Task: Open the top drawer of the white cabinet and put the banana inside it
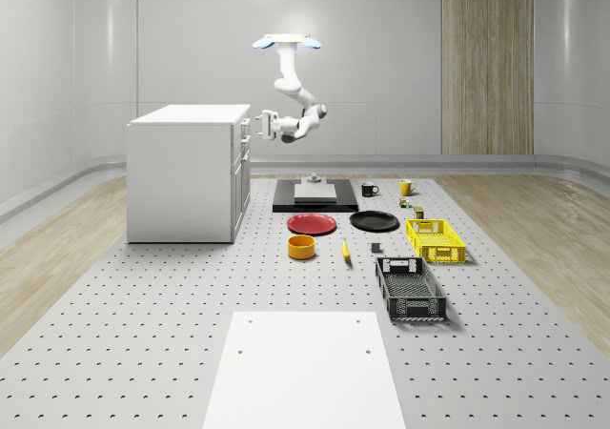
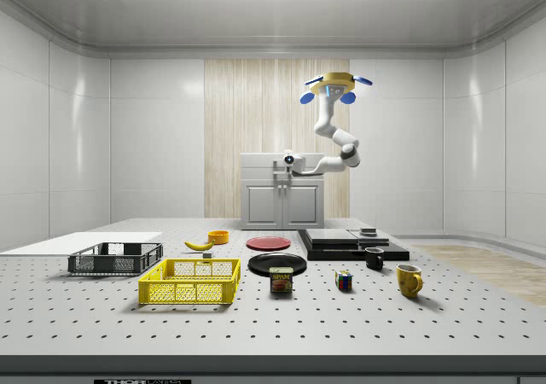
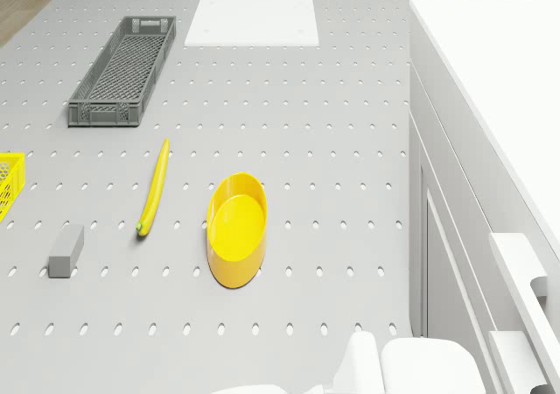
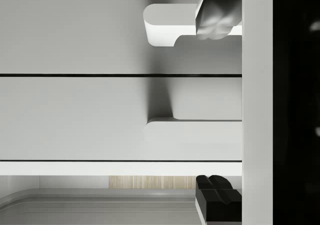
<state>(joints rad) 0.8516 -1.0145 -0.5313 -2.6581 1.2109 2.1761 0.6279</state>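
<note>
- In the drone view the white cabinet runs off the frame, and so does the yellow crate
- In the whole-scene view the small things behind the yellow crate are too tiny to identify

Bright, even ceiling light (soft shadows, glossy wall reflections).

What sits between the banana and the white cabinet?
A yellow bowl lies on the tabletop between the banana and the cabinet, seen in the drone view.
</note>
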